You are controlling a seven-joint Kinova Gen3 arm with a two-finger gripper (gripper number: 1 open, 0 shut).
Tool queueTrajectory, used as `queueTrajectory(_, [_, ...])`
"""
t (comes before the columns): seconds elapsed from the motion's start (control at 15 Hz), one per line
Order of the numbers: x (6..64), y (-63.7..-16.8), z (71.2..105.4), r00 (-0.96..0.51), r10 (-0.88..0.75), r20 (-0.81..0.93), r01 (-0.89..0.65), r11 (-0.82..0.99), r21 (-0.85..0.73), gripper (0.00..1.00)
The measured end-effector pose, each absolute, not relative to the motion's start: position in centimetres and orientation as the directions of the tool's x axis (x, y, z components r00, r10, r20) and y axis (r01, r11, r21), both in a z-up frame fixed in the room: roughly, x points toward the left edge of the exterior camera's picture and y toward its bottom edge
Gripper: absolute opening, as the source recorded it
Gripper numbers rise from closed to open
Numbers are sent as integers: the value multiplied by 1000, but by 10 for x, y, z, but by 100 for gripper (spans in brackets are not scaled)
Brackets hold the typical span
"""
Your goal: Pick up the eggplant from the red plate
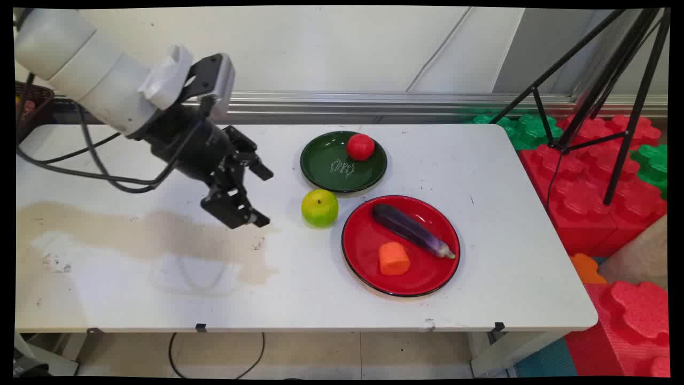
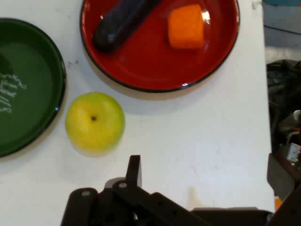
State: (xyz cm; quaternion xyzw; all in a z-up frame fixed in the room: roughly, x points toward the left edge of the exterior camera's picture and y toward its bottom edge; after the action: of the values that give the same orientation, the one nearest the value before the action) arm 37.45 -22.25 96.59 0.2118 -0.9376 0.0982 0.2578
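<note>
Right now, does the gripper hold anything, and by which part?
Nothing is held: the gripper is open above the table, beside the green apple.

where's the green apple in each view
Main view: the green apple sits on the white table near the middle, between the gripper to its left and the red plate to its right.
Hand view: the apple is left of centre, just above one gripper finger.
Shared landmark: the red plate holding the eggplant and the orange piece.
</note>
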Motion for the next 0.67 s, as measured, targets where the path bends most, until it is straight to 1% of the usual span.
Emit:
queueTrajectory(0.47, [332, -261, 971, -804, -287, 521, -413, 900, -141, 100])
queueTrajectory(0.67, [302, -284, 969, -828, -236, 509, -364, 916, -167, 100])
